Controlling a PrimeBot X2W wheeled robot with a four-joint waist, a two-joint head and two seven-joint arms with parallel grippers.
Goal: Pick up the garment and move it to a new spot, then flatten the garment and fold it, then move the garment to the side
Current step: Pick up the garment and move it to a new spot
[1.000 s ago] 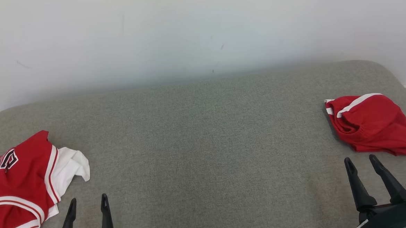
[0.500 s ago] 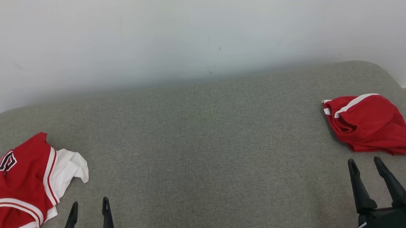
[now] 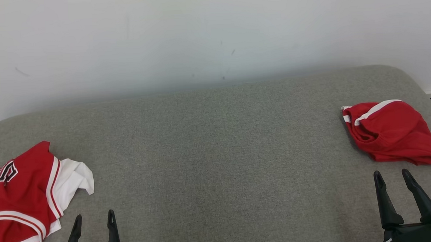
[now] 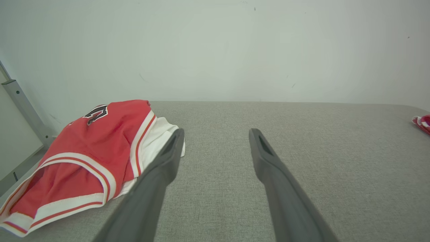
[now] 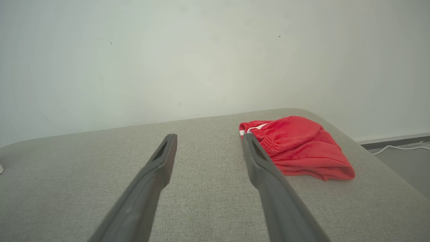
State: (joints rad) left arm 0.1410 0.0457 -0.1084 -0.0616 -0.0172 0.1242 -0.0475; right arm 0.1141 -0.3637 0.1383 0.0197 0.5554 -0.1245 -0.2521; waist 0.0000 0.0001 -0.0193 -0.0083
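While both arms sit low at the near edge of the grey fabric-covered counter (image 3: 217, 154), neither one is in contact with any cloth.

Left gripper (image 3: 95, 215): fingers spread apart, nothing between them. In the left wrist view, the left gripper (image 4: 216, 131) points across bare grey fabric towards the pale wall (image 3: 211, 32).

Right gripper (image 3: 391, 172): fingers likewise spread wide and empty. In the right wrist view, the right gripper (image 5: 209, 136) hangs above the counter surface, with its right finger overlapping the near corner of the red cloth in the picture. The head view shows a clear gap between fingertips and cloth.

Garment 1: a red basketball jersey (image 3: 16, 197) with white and red trim and black-and-white lettering lies rumpled at the counter's far left, partly cut off by the frame edge. A white layer pokes out from under its right side. It lies just beside the left gripper, to its left, not touching it. The left wrist view shows the jersey (image 4: 97, 148) bunched with an armhole or hem band facing the camera.

Garment 2: red shorts (image 3: 393, 133) with a white stripe and an elastic waistband lie in a compact heap near the counter's right-hand rear corner, just ahead of the right gripper. The shorts (image 5: 295, 144) rest wholly on the counter.

Both garments sit well apart, with the middle of the counter between them. A white cable (image 5: 396, 148) lies on the floor beyond the right edge.
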